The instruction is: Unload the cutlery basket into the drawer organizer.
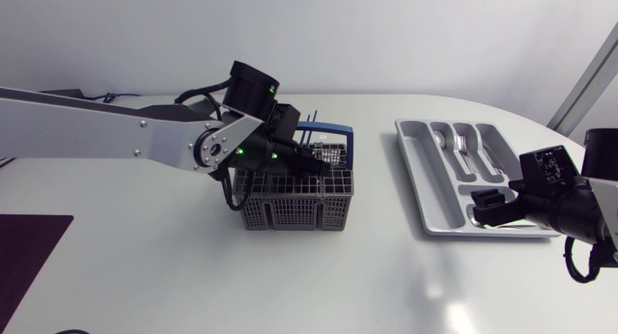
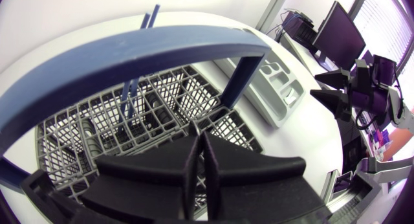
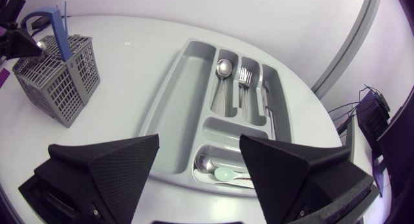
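hovering above the grey mesh cutlery basket with a blue handle (image 1: 290, 207) at mid-frame, the left gripper (image 2: 199, 153) is pinched narrow; i judge it should widen, then straddle the thin blue sticks (image 2: 129, 98) squarely.

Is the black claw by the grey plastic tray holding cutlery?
No, the right gripper stands open and empty over the grey plastic tray.
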